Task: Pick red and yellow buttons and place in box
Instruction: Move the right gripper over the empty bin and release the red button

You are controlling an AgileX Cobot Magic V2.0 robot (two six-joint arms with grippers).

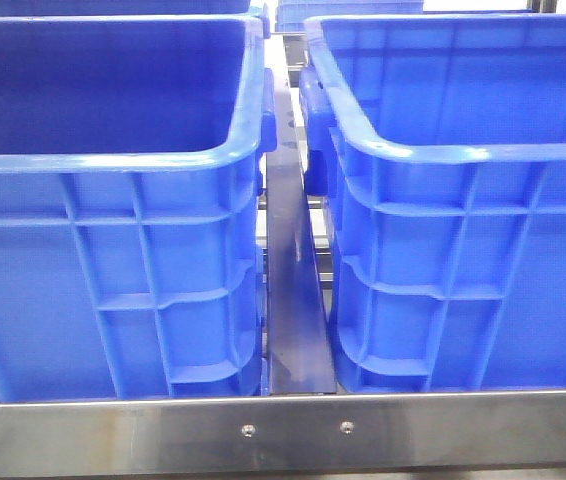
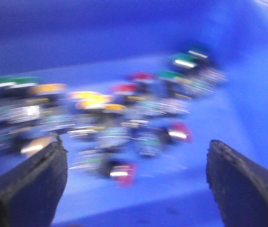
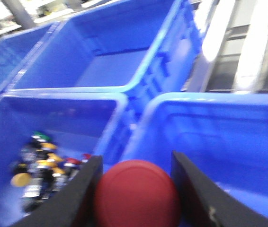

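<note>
Seen from the front: mainly two blue crates, the left crate (image 1: 113, 250) and the right crate (image 1: 463, 250), with a metal rail (image 1: 293, 310) between them; no arm in sight there.

Inside the left crate, a blurred heap of buttons (image 2: 110, 118), red, yellow and green caps mixed. Left gripper (image 2: 136, 182) spread wide above the heap, holding nothing.

Right gripper (image 3: 136, 189) pinching a red button (image 3: 138, 194) by the sides of its round cap, above the crate rims. Probably light, hard plastic, smooth and a little slippery; best held across the cap edge, with firm but gentle pressure.
</note>
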